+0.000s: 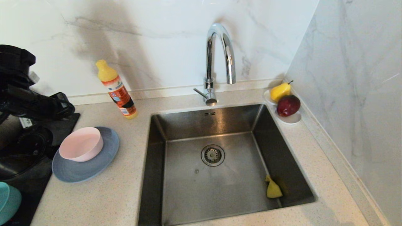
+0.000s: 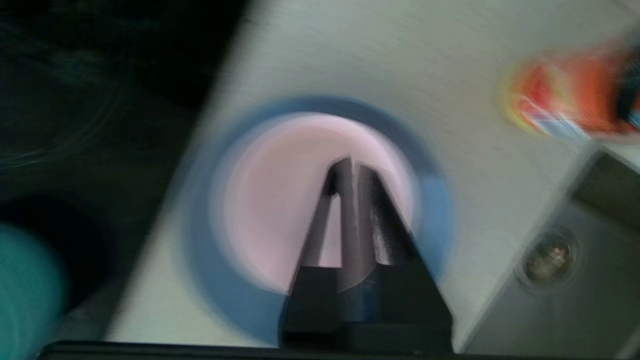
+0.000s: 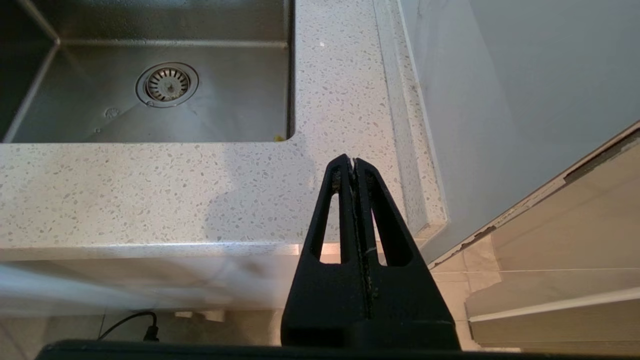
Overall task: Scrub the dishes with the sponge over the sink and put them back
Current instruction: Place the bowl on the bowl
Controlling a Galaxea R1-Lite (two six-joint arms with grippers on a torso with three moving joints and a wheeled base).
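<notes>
The pink bowl sits on the grey-blue plate at the left of the head view, on the counter. A teal bowl shows at the lower left corner. The sponge lies in the sink, lower right of the basin. The left gripper hangs above the pink bowl, fingers together, holding nothing. The right gripper is closed and empty, off the counter's front edge.

Black left arm with white labels, black tapered hand with cut-out fingers
</notes>
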